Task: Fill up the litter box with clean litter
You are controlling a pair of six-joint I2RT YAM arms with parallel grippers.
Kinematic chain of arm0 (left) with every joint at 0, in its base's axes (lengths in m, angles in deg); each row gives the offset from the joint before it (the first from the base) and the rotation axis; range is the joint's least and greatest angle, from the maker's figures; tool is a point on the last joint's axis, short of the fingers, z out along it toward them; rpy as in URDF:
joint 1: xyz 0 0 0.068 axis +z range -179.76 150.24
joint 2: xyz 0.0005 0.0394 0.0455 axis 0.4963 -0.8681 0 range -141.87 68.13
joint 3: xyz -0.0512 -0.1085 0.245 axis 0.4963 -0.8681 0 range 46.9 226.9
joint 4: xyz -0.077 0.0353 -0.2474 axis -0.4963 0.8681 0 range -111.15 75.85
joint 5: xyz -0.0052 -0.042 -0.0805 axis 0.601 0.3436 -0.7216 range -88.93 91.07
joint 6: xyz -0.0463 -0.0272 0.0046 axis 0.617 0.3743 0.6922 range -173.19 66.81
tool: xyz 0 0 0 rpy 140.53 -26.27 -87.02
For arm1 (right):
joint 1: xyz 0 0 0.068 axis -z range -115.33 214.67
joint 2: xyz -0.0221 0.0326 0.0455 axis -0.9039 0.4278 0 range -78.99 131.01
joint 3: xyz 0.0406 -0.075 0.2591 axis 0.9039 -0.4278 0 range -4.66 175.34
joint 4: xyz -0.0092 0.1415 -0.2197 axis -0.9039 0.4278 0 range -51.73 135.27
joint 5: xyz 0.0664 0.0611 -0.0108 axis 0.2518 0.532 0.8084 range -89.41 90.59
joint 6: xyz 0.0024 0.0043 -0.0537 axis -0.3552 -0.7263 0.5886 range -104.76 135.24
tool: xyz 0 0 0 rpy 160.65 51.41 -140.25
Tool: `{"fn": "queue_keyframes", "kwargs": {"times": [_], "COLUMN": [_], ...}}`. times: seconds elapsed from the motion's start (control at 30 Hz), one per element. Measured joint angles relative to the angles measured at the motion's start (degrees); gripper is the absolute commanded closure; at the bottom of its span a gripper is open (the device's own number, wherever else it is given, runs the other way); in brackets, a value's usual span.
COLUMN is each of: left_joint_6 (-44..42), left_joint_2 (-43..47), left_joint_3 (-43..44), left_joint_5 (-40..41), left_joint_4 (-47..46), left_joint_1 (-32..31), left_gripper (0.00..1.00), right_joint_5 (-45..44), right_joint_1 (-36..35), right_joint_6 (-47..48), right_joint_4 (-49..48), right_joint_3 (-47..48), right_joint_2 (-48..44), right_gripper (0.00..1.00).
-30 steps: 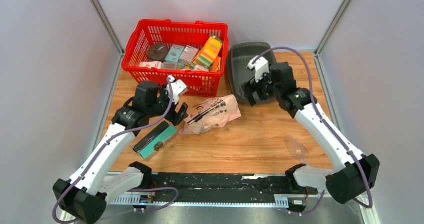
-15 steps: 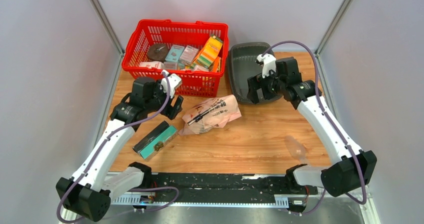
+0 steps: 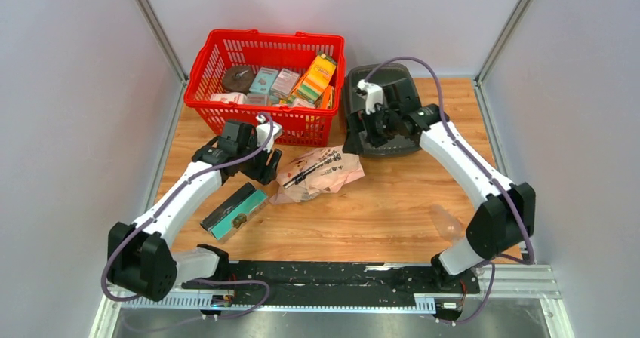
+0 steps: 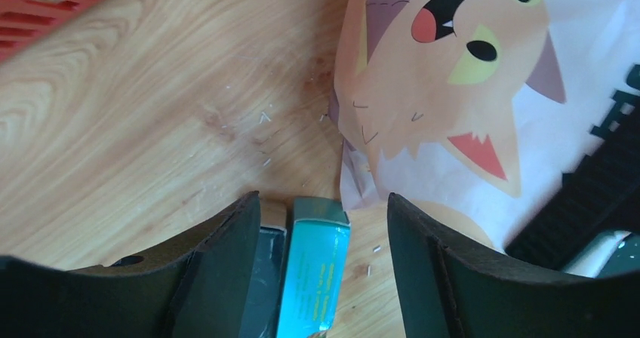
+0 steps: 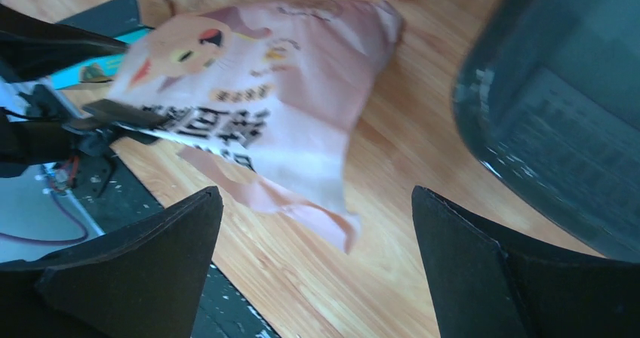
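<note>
Right gripper [image 5: 317,202]: wide open, empty; you swung it over the litter box [image 5: 558,104] toward the bag [image 3: 321,170]
Left gripper [image 4: 324,210]: open, empty; moved beside bag; grab next

Hidden in part beneath the right arm, litter box [image 3: 383,148]; cut off by the left wrist view's edges, cat-printed bag [image 4: 453,112]; blurred, its dark characters [image 5: 219,123].

Smooth, lightly sheened wood-grain table [image 4: 136,104], a glossy printed plastic litter bag [image 4: 453,104], a dark grey, faintly shiny plastic litter box [image 5: 566,104], and a red plastic mesh basket [image 3: 272,35].
</note>
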Motion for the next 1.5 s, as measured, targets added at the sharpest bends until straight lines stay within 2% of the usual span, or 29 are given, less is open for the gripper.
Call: {"fn": "queue_keyframes", "kwargs": {"times": [0.33,0.6,0.8,1.0,1.07,1.13,1.23,1.37,1.5], "left_joint_6": [3.8,4.4,5.0,1.7,0.9,1.0,3.0,8.5,12.6], "left_joint_2": [-7.6,-11.7,-13.2,-7.5,-3.6,-1.2,-2.0,-7.2,-9.8], "left_joint_3": [-0.3,-0.3,0.2,-0.7,-1.3,-1.5,-1.5,-2.6,-3.4], "left_joint_5": [-3.7,-4.3,-9.4,-13.0,-13.4,-13.0,-11.1,-9.7,-10.2], "left_joint_4": [-4.7,-8.0,-8.2,-5.2,-4.0,-3.7,-4.0,-6.8,-8.9], "left_joint_1": [-0.6,-7.3,-10.8,-10.0,-9.1,-8.2,-7.3,-6.9,-6.7], "left_gripper": [0.34,0.35,0.35,0.34,0.34,0.34,0.35,0.36,0.36], "right_joint_5": [3.3,2.9,-5.5,-11.8,-10.3,-5.1,0.7,4.4,5.1], "right_joint_1": [-5.9,-6.3,-5.5,-2.7,-2.5,-3.0,-5.0,-7.0,-7.4], "right_joint_6": [-9.2,-14.0,-11.5,-7.6,-7.1,-7.2,-8.8,-11.0,-13.7], "right_joint_4": [-2.1,-2.8,1.0,9.3,11.3,12.6,13.0,13.2,12.8], "right_joint_3": [5.5,7.2,10.2,11.1,10.7,8.6,3.6,2.1,5.2], "right_joint_2": [9.9,13.8,12.7,3.3,0.6,-1.7,-2.6,2.1,9.6], "right_gripper": [0.0,0.0,0.0,0.0,0.0,0.0,0.0,0.0,0.0]}}
